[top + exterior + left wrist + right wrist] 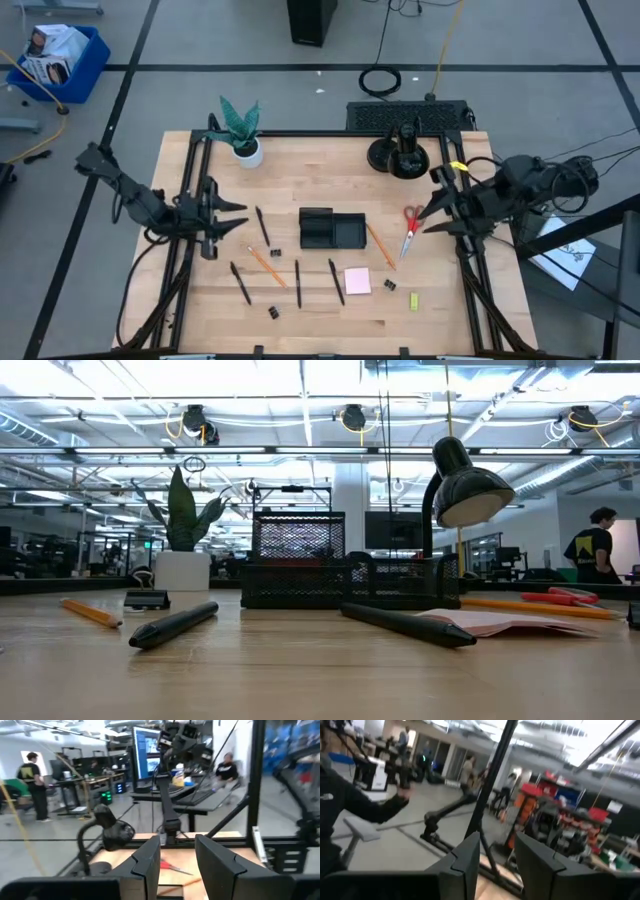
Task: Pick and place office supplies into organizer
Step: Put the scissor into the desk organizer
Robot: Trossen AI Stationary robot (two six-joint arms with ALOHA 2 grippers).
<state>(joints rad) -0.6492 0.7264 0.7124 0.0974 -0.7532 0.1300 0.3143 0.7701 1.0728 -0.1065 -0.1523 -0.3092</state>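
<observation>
The black organizer (332, 230) (330, 575) sits mid-table on the wood. Around it lie black pens (240, 283) (175, 625), orange pencils (267, 266), red-handled scissors (411, 228) (172, 866), a pink sticky-note pad (357, 281), small binder clips (272, 312) and a yellow-green piece (414, 300), all flat on the table. My left gripper (238, 218) (177, 857) hovers over the table's left side, open and empty, pointing level at the organizer. My right gripper (424, 222) (497, 852) hovers open and empty above the scissors, pointing left.
A potted green plant (241, 130) stands at the far left of the table. A black desk lamp (400, 155) (465, 490) with a round base stands at the far right. Black frame rails run along both table sides. People show in the room beyond.
</observation>
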